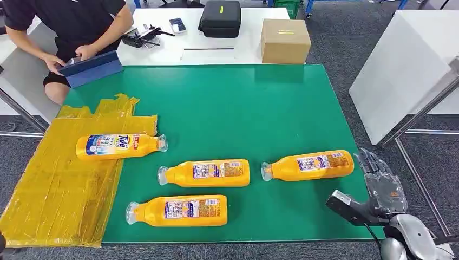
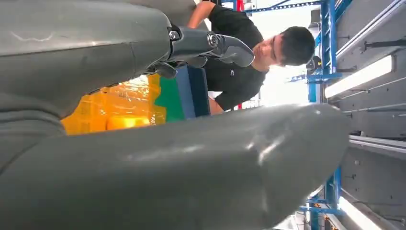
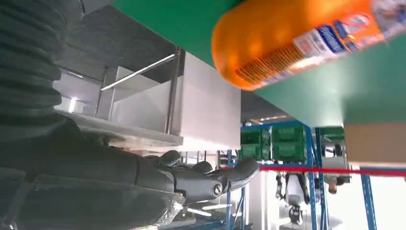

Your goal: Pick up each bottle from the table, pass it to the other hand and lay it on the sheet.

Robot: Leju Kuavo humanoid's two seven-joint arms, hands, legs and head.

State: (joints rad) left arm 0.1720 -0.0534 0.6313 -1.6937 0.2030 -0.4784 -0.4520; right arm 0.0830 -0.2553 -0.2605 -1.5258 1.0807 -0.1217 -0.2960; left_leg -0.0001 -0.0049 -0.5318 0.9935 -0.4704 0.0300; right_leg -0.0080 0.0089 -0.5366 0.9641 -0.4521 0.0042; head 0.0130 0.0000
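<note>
While a person (image 1: 70, 32) in a dark top sits at about eleven o'clock of the green table (image 1: 227, 103) with both hands on a blue tablet (image 1: 91, 68), four orange bottles lie on their sides. At nine o'clock the yellow sheet (image 1: 59, 184) drapes over the table's left edge, and the Tide bottle (image 1: 118, 146) rests on it, cap toward three o'clock and just past the sheet's edge. Next comes the near bottle (image 1: 178, 210) at about six o'clock on bare green, cap toward nine o'clock. Just beyond it lies the middle bottle (image 1: 205, 173), cap also toward nine o'clock, apart from its neighbours. Further along, the right bottle (image 1: 309, 166) lies slightly tilted, cap toward nine o'clock, its base toward the table's right edge.

At about four o'clock, off the table's edge, the right hand (image 1: 381, 181) hovers near that bottle's base without touching it, fingers apart and holding nothing. From its own wrist camera, the left hand (image 2: 210, 47) has its fingers extended and empty, with the sheet beyond. At twelve o'clock, a black case (image 1: 220, 18) and a cardboard box (image 1: 285, 41) sit on a white table (image 1: 162, 51).
</note>
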